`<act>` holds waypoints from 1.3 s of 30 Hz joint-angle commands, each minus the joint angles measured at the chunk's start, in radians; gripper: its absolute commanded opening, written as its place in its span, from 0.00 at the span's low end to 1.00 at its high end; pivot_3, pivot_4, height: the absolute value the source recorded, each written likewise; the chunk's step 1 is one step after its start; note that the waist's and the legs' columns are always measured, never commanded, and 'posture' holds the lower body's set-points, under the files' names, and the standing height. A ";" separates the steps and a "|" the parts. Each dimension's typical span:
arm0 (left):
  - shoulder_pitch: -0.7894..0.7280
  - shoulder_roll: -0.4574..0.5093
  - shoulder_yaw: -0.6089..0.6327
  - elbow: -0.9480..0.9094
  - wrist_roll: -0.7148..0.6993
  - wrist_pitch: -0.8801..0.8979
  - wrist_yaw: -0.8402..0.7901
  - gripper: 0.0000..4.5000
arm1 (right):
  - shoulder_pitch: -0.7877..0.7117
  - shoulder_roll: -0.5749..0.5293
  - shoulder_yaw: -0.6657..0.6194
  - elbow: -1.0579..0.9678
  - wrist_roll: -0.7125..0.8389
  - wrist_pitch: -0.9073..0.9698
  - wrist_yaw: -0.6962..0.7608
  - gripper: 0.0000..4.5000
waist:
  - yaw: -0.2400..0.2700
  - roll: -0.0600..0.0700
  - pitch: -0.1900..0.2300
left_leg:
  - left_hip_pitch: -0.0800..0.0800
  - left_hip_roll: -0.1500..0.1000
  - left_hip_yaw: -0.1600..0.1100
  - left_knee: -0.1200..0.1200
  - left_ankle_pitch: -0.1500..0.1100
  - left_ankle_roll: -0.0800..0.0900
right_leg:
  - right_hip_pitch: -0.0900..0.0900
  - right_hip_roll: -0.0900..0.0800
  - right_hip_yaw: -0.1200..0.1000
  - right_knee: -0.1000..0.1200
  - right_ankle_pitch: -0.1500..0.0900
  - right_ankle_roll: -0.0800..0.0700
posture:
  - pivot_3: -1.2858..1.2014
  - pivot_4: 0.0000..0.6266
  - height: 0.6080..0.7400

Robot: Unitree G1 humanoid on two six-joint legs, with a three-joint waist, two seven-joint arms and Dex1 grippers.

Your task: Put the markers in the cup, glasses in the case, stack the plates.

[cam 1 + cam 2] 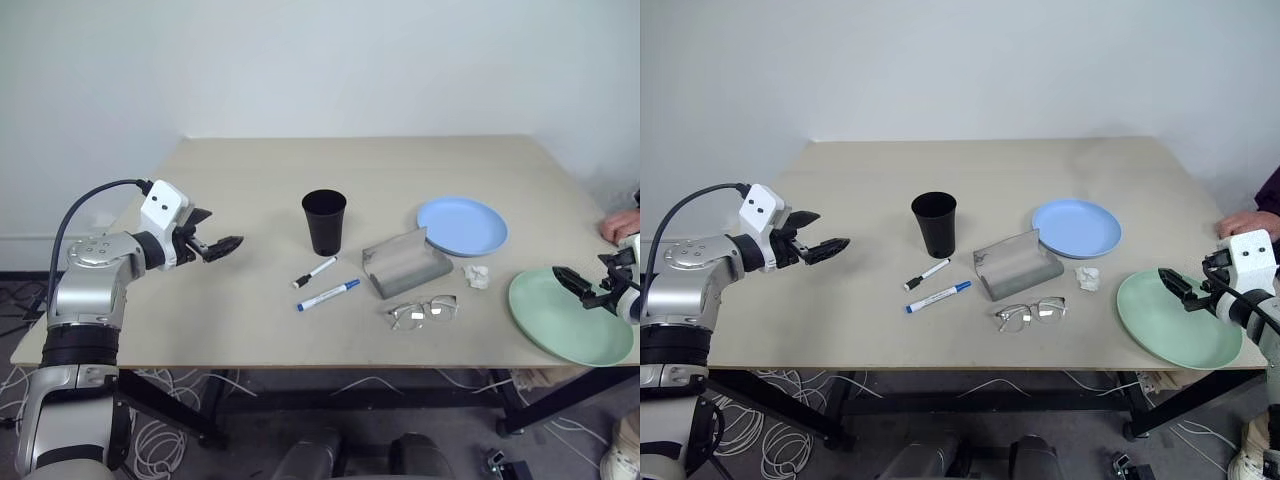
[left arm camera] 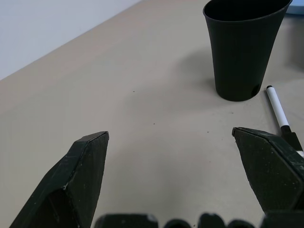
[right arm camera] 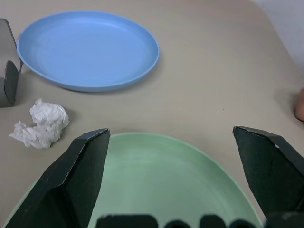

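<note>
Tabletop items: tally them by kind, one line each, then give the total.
Markers: 2, blue-capped and black-capped
Plates: 2, light blue and mint green
Black cup: 1
Grey case: 1
Wire-framed glasses: 1
Crumpled white tissue: 1
Total: 8

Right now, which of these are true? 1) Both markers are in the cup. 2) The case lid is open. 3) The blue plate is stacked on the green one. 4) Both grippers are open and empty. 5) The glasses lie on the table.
1) False: both markers lie on the table beside the cup.
2) True: the case is open.
3) False: the blue plate and green plate sit apart.
4) True: left gripper, right gripper.
5) True: the glasses lie in front of the case.
</note>
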 commanded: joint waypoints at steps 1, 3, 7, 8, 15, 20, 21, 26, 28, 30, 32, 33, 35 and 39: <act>-0.017 0.014 0.033 -0.019 -0.010 -0.014 0.007 0.98 | -0.020 -0.016 -0.017 -0.013 0.000 -0.018 -0.004 1.00 | 0.000 0.000 0.000 | 0.000 0.000 0.000 0.000 0.000 0.000 | 0.000 0.000 0.000 0.000 0.000 0.000 | 0.52 0.00 0.64; -0.011 0.016 0.034 -0.021 -0.009 -0.010 0.007 0.98 | -0.018 -0.015 -0.016 -0.013 0.000 -0.016 -0.004 1.00 | 0.000 0.000 0.000 | 0.000 0.000 0.000 0.000 0.000 0.000 | 0.000 0.000 0.000 0.000 0.000 0.000 | 0.52 0.00 0.64; -0.002 0.018 0.033 -0.025 -0.007 -0.007 0.008 0.98 | -0.016 -0.014 -0.015 -0.014 0.000 -0.014 -0.005 1.00 | 0.000 0.000 0.000 | 0.000 0.000 0.000 0.000 0.000 0.000 | 0.000 0.000 0.000 0.000 0.000 0.000 | 0.52 0.00 0.64; 0.008 0.020 0.036 -0.042 -0.012 0.001 0.007 0.98 | -0.011 -0.014 -0.016 -0.015 0.000 -0.013 -0.003 1.00 | 0.000 0.000 0.000 | 0.000 0.000 0.000 0.000 0.000 0.000 | 0.000 0.000 0.000 0.000 0.000 0.000 | 0.52 0.00 0.64; 0.078 0.041 0.064 -0.123 -0.031 0.049 0.008 0.98 | -0.002 -0.021 -0.005 -0.007 -0.003 -0.007 0.009 1.00 | 0.000 0.000 0.000 | 0.000 0.000 0.000 0.000 0.000 0.000 | 0.000 0.000 0.000 0.000 0.000 0.000 | 0.52 0.00 0.64; 0.125 0.027 0.074 -0.187 -0.044 0.082 0.028 0.98 | -0.014 -0.049 -0.011 0.040 -0.012 -0.020 0.030 1.00 | 0.000 0.000 0.000 | 0.000 0.000 0.000 0.000 0.000 0.000 | 0.000 0.000 0.000 0.000 0.000 0.000 | 0.52 0.00 0.64; 0.133 0.018 0.070 -0.206 -0.046 0.091 0.037 0.98 | -0.020 -0.065 -0.019 0.068 -0.016 -0.031 0.040 1.00 | 0.001 0.000 0.000 | 0.000 0.000 0.000 0.000 0.000 0.000 | 0.000 0.000 0.000 0.000 0.000 0.000 | 0.52 0.00 0.64; 0.147 -0.008 0.061 -0.237 -0.049 0.106 0.056 0.98 | -0.035 -0.108 -0.028 0.151 -0.031 -0.050 0.035 1.00 | 0.000 0.000 0.000 | 0.000 0.000 0.001 0.000 0.000 0.000 | 0.001 -0.001 0.000 0.000 0.000 0.000 | 0.52 0.00 0.64; 0.150 -0.017 0.057 -0.255 -0.051 0.117 0.061 0.98 | -0.052 -0.130 -0.025 0.201 -0.049 -0.031 0.019 1.00 | 0.000 0.000 0.000 | 0.000 0.000 0.001 0.000 0.000 0.000 | 0.001 -0.001 -0.001 0.000 0.000 0.000 | 0.52 0.00 0.64; 0.152 -0.024 0.054 -0.271 -0.053 0.125 0.063 0.98 | -0.077 -0.155 -0.015 0.264 -0.062 -0.013 0.014 1.00 | 0.000 0.000 0.000 | 0.000 0.000 0.002 0.000 0.000 0.000 | 0.001 -0.001 -0.001 0.000 0.000 0.000 | 0.52 0.00 0.64; 0.154 -0.031 0.052 -0.280 -0.053 0.128 0.065 0.98 | -0.104 -0.174 -0.009 0.332 -0.071 -0.005 0.014 1.00 | 0.000 0.001 0.000 | 0.000 0.000 0.003 0.000 0.000 0.000 | 0.000 -0.001 0.000 0.000 0.000 0.000 | 0.52 0.00 0.64; 0.161 -0.036 0.052 -0.282 -0.054 0.121 0.060 0.98 | -0.115 -0.178 -0.017 0.365 -0.071 0.013 0.001 1.00 | 0.000 0.001 0.000 | 0.000 0.000 0.003 0.000 0.000 0.000 | 0.000 -0.002 -0.001 0.000 0.000 0.000 | 0.52 0.00 0.64; 0.169 -0.051 0.045 -0.295 -0.056 0.119 0.061 0.98 | -0.136 -0.189 -0.025 0.433 -0.074 0.019 -0.011 1.00 | 0.000 0.001 0.000 | 0.000 0.000 0.003 0.000 0.000 0.000 | 0.000 -0.002 -0.001 0.000 0.000 0.000 | 0.52 0.00 0.64; 0.174 -0.074 0.047 -0.291 -0.059 0.091 0.052 0.98 | -0.160 -0.196 -0.033 0.529 -0.071 0.057 -0.040 1.00 | 0.000 0.000 0.000 | 0.000 0.000 0.003 0.000 0.000 0.000 | 0.001 -0.002 -0.001 0.000 0.000 0.000 | 0.52 0.00 0.64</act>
